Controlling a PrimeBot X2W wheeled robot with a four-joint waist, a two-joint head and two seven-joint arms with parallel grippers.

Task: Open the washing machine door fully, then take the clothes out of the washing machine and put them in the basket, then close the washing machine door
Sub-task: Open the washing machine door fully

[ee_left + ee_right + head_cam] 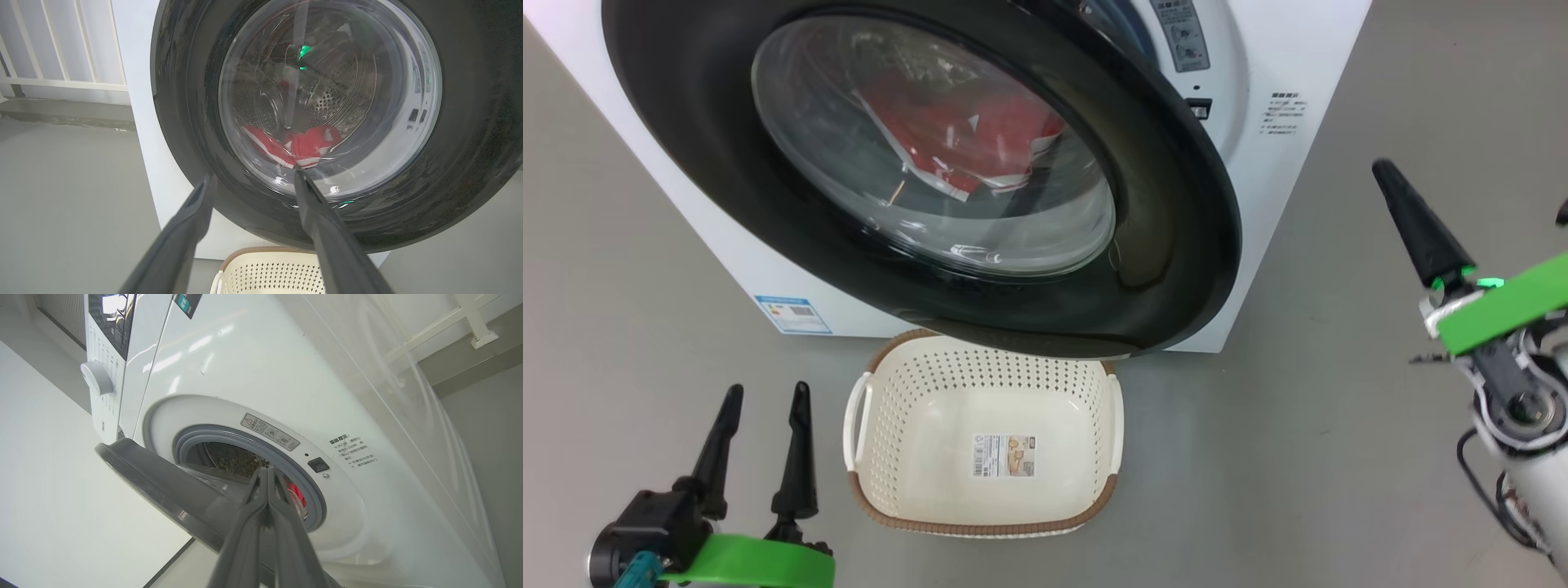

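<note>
My left end effector gapes empty beside the basket; my right end effector is pinched together, empty, near the ajar washing machine door.

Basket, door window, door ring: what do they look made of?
Basket: likely moulded plastic, cream, matt, with a regular grid of holes; its brown rim looks woven, possibly also plastic. Door window: clear glass or clear plastic, glossy; the red clothes show through. Door ring: glossy black, probably plastic, with sheen and reflections.
</note>
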